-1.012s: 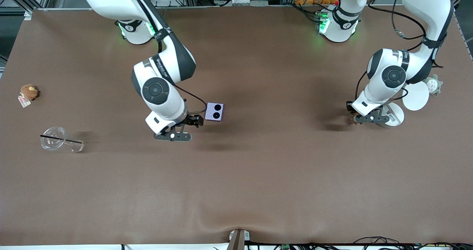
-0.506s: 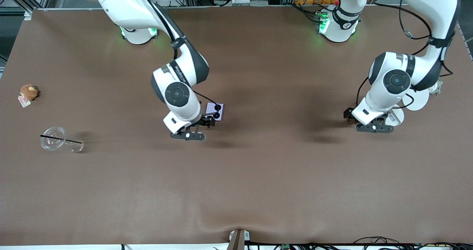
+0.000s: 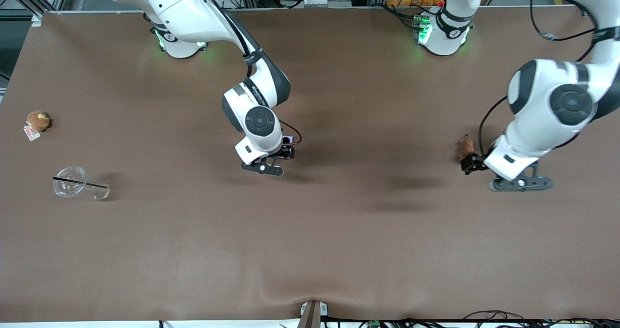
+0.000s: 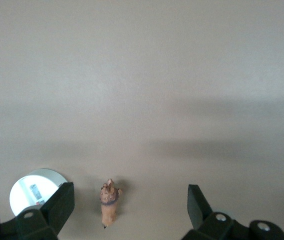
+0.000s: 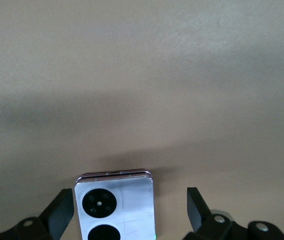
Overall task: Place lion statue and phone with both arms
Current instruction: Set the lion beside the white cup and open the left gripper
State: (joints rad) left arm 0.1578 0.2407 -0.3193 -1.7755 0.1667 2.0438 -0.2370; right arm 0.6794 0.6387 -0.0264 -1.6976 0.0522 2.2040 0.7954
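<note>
The phone [image 5: 117, 207], pale lavender with two black lenses, lies flat on the brown table. My right gripper [image 5: 129, 212] is open over it, one finger on each side, apart from it. In the front view the right gripper [image 3: 286, 150] covers most of the phone [image 3: 287, 138]. The lion statue [image 3: 466, 146], a tiny brown figurine, lies on the table toward the left arm's end. My left gripper [image 3: 471, 163] is open high above it. In the left wrist view the lion statue [image 4: 109, 202] lies between the open fingers of the left gripper [image 4: 130, 210], closer to one finger [image 4: 64, 205].
A round tan plush toy [image 3: 38, 120] and a tipped clear cup with a black straw [image 3: 72, 181] lie at the right arm's end of the table. A white disc [image 4: 32, 192] lies beside the lion statue; the left arm hides it in the front view.
My right gripper has moved toward the left arm's end and now covers the phone. My left arm has swung toward the front camera, and the lion statue now shows beside its gripper.
</note>
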